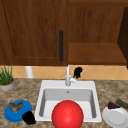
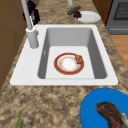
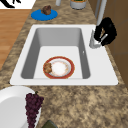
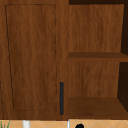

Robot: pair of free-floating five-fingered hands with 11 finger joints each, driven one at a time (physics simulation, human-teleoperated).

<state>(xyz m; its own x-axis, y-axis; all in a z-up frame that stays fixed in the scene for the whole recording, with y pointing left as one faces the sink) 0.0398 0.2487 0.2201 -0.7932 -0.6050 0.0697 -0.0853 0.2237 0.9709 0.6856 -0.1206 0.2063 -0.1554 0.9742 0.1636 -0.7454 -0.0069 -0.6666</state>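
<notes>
My right hand (image 3: pixel 107 30) hangs at the back of the white sink (image 1: pixel 67 84), its fingers curled round the lever (image 3: pixel 102 38) of the faucet (image 1: pixel 67 76). This hand (image 1: pixel 78 72) also shows behind the spout in the left side view (image 2: pixel 31 9). A red-rimmed plate (image 2: pixel 68 64) lies flat in the basin with a brown piece of food (image 2: pixel 79 59) on its edge. In the front view it is hidden behind a red ball (image 1: pixel 67 115). My left hand (image 1: pixel 28 117) floats by the right edge of a blue plate (image 1: pixel 10 115) holding brown meat (image 1: pixel 15 106), fingers loosely spread.
A white plate (image 1: pixel 117 119) with dark grapes (image 1: pixel 113 105) and a green vegetable (image 1: pixel 122 103) sits right of the sink. A potted plant (image 1: pixel 6 78) and a tall white post (image 1: pixel 29 72) stand at the back left. Above is a wooden cabinet with a dark handle (image 4: pixel 61 98) and open shelves (image 4: pixel 97 105).
</notes>
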